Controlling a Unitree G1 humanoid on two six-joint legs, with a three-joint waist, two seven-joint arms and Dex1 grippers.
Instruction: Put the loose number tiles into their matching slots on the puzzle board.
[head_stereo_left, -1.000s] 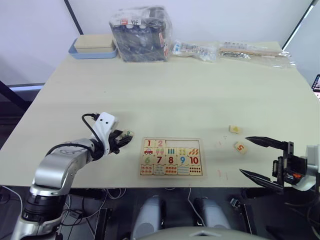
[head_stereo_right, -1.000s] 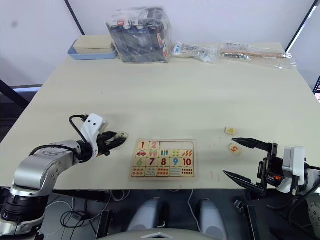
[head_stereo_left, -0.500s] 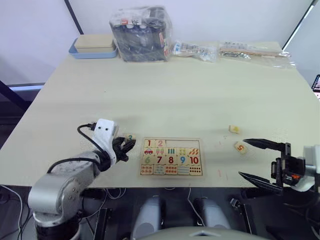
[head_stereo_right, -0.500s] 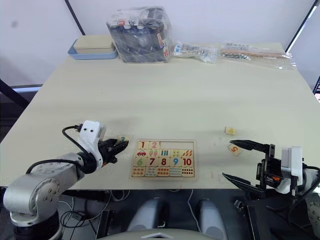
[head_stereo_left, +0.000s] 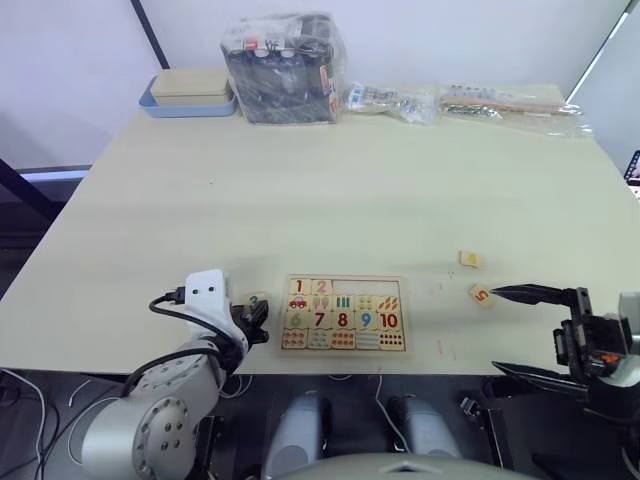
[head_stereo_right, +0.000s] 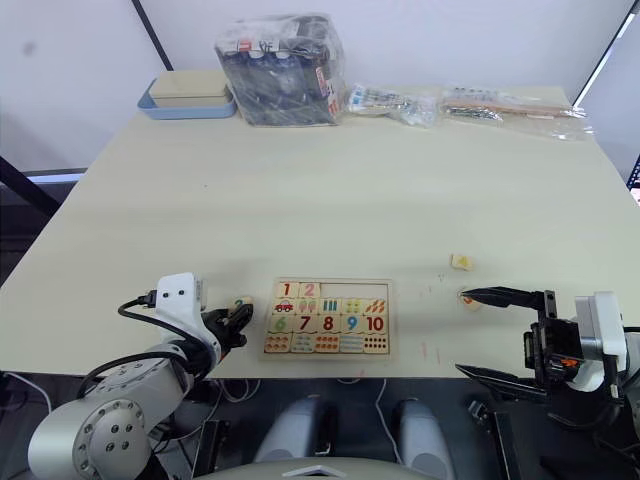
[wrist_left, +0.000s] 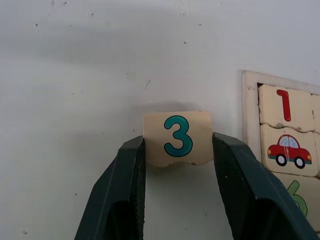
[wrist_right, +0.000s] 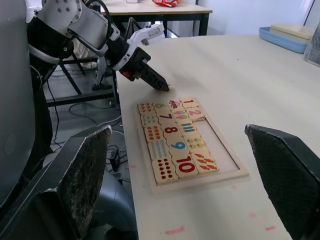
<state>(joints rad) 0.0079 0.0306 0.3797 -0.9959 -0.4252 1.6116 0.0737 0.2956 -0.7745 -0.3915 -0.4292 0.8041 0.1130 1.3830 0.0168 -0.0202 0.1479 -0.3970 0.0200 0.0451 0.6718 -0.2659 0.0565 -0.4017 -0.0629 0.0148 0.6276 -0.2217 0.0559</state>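
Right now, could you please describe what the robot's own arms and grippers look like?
The left arm is silver-grey with a white wrist housing and a looping black cable. The left gripper has dark green-black fingers. The right gripper has long, pointed black fingers on a white-and-black wrist.

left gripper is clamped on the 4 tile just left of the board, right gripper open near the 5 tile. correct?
Not quite: the tile in the left gripper is the 3 tile, as the left wrist view shows. The rest holds: it sits just left of the puzzle board, and the right gripper is open near the 5 tile.
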